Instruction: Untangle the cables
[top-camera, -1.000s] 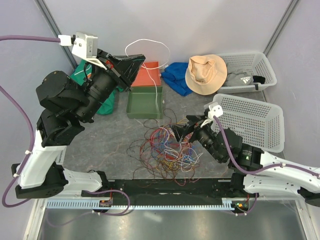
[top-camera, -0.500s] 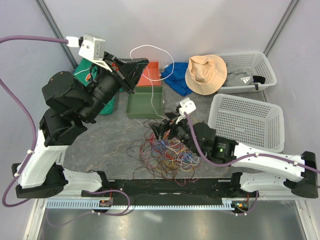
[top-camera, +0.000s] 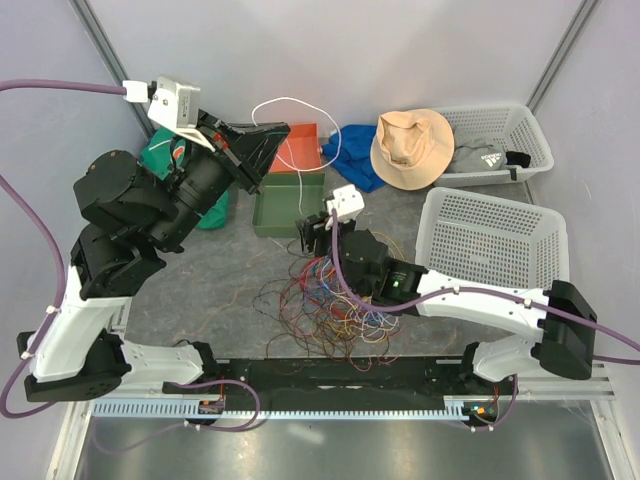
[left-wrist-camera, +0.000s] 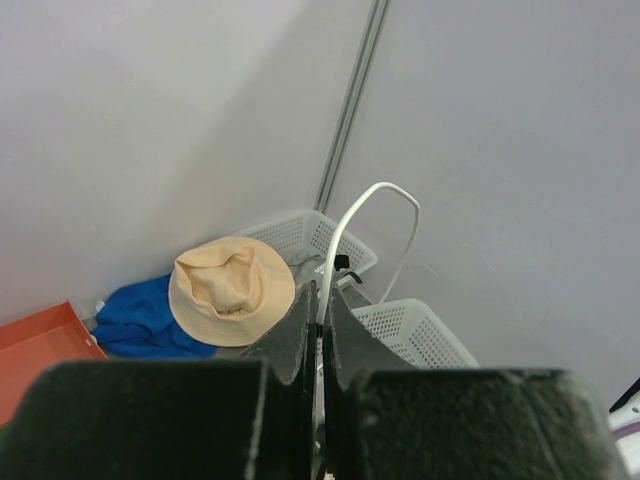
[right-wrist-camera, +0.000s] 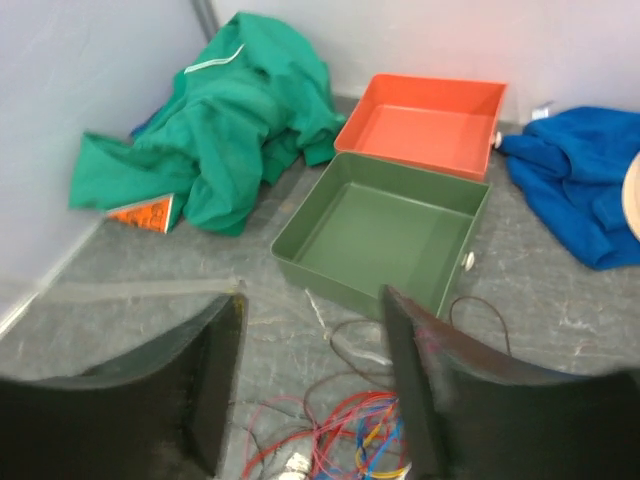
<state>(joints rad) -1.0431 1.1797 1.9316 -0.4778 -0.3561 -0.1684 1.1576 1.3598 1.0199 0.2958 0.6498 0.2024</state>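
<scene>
The cables (top-camera: 330, 300) lie in a tangle of red, orange, yellow, white, blue and purple strands on the grey table. My left gripper (top-camera: 268, 140) is raised at the back left and is shut on a white cable (top-camera: 290, 101). That cable loops above the trays and runs down to the tangle. In the left wrist view the jaws (left-wrist-camera: 321, 310) pinch the white cable (left-wrist-camera: 365, 205). My right gripper (top-camera: 314, 236) is open and empty, high over the tangle's far edge. In the right wrist view (right-wrist-camera: 315, 380) red and blue strands (right-wrist-camera: 365, 432) lie between its fingers.
A green tray (top-camera: 288, 203) and an orange tray (top-camera: 297, 152) sit just behind the tangle. A green cloth (top-camera: 212, 205), a blue cloth (top-camera: 352, 155) and a tan hat (top-camera: 411, 147) lie along the back. Two white baskets (top-camera: 497, 245) stand at the right.
My right arm has swung left and forward over the tangle, from near the basket to the green tray's front. My left gripper has shifted slightly, still holding the white cable.
</scene>
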